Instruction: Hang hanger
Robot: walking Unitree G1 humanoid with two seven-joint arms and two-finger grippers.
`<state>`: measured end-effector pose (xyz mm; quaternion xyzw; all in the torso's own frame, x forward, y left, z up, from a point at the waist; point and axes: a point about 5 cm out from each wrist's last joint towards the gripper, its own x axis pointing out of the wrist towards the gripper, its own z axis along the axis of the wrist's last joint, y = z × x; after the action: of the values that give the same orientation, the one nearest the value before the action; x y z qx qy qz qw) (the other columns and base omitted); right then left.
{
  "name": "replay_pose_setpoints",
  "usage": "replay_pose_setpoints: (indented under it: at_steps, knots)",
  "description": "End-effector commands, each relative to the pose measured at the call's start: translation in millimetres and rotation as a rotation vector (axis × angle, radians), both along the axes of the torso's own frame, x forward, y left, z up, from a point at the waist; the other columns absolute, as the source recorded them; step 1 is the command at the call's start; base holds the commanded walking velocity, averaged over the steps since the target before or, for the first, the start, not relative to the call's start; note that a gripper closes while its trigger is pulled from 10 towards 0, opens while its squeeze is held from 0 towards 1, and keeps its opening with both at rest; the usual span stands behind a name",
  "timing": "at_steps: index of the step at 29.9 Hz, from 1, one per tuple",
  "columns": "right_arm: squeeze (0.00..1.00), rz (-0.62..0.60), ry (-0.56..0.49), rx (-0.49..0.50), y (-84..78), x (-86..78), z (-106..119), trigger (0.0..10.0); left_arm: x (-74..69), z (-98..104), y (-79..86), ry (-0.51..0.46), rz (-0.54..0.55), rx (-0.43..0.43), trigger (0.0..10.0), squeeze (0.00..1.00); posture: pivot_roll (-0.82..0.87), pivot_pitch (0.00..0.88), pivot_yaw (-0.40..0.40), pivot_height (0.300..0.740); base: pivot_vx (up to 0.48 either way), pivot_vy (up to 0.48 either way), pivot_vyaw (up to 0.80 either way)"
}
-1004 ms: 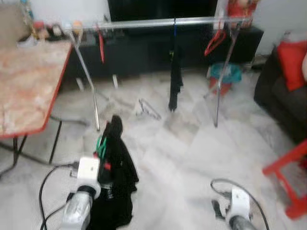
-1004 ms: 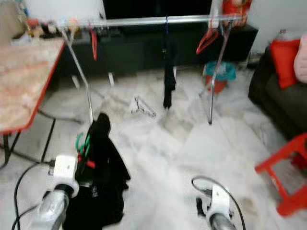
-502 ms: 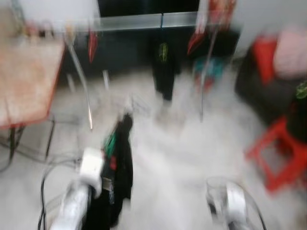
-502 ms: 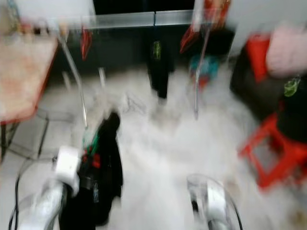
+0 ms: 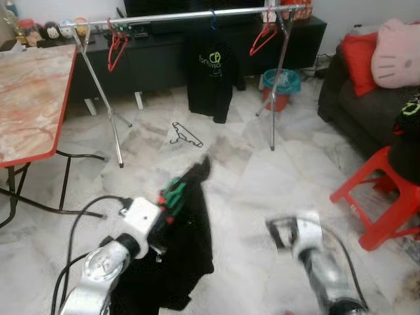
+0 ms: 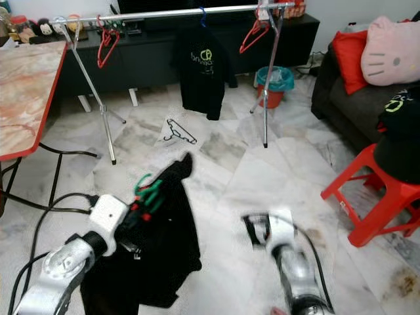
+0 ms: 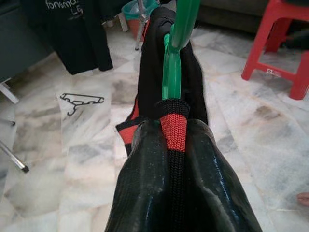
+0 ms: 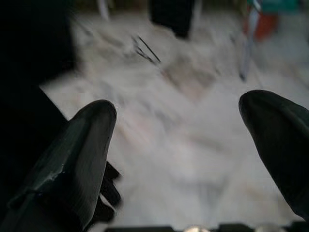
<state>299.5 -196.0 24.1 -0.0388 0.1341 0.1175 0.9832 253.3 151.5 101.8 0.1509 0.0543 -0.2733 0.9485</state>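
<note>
1. Left gripper (image 7: 174, 140) low over the marble floor (image 5: 262, 184), fingers (image 7: 145, 183) clamped together on the neck of a green hanger (image 5: 172, 192) carrying a black garment (image 5: 187, 249) with a red-and-black collar.
2. Hanger's long axis runs from the gripper up and away toward the clothes rail (image 5: 190, 14) – hook end leads, tilted a bit to the robot's right; garment drapes down beside the left arm, its bottom near or on the floor, cannot tell which.
3. Right gripper (image 8: 178, 130) low at the robot's right, holding nothing, fingers (image 8: 82, 145) spread well apart, pointing over bare floor; blurred in the head views.
4. Rail stands ahead across the room, along the front of a black TV cabinet (image 5: 164, 59). On it: red hanger (image 5: 117, 47) near its left end, black T-shirt (image 5: 211, 75) with a logo at the middle, another red hanger (image 5: 262, 38) near its right end.
5. A wire hanger (image 5: 185, 134) lies flat on the floor below the rail – between its left leg and the T-shirt.
6. Marble-top table (image 5: 33, 98) with red edge at left; red stool (image 5: 384, 197) and dark sofa (image 5: 367, 111) with red cushion at right; teal-and-red bin (image 5: 281, 88) just behind the rail's right leg.
</note>
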Motion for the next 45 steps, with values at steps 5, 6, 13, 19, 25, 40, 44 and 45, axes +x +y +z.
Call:
replay_pose_setpoints:
  at_steps: [5,6,13,19,25,40,44,45]
  knots:
    - [0.00,0.264,-0.052,0.175,12.6,3.2,18,10.0,7.6,15,-0.3,-0.020,-0.027,0.013,10.0,0.00,0.00,0.000,0.001,0.736,0.000,0.000,0.00]
    - [0.00,0.300,-0.055,0.186,13.6,2.9,20,10.0,8.0,15,-1.0,-0.021,-0.030,0.014,10.0,0.00,0.00,0.000,0.001,0.736,0.000,0.000,0.00]
    - [0.00,0.575,-0.009,0.230,7.7,-26.1,22,10.0,10.4,10,-3.7,-0.017,-0.014,0.030,10.0,0.00,0.00,0.000,-0.006,0.736,0.000,0.000,0.00]
    - [0.00,0.616,0.040,0.247,0.3,-49.0,13,10.0,7.1,24,-12.1,0.002,-0.109,-0.019,10.0,0.00,-0.01,0.000,-0.006,0.736,0.000,0.000,0.00]
    - [0.00,0.604,-0.057,0.321,6.6,-40.5,35,10.0,2.1,38,-26.2,0.008,-0.247,-0.014,10.0,0.00,-0.01,0.000,-0.008,0.736,0.000,0.000,0.00]
    - [0.00,0.701,-0.034,0.335,16.3,-41.3,48,10.0,-4.8,53,-37.7,0.036,-0.350,-0.007,10.0,0.00,-0.01,0.000,-0.021,0.736,0.000,0.000,0.00]
    - [0.00,0.673,-0.049,0.343,17.6,-37.5,49,10.0,-8.9,53,-40.7,0.061,-0.394,-0.018,10.0,0.00,0.00,0.000,-0.022,0.736,0.000,0.000,0.00]
    - [0.00,0.673,-0.049,0.343,17.6,-37.5,49,10.0,-8.9,53,-40.7,0.061,-0.394,-0.018,10.0,0.00,0.00,0.000,-0.022,0.736,0.000,0.000,0.00]
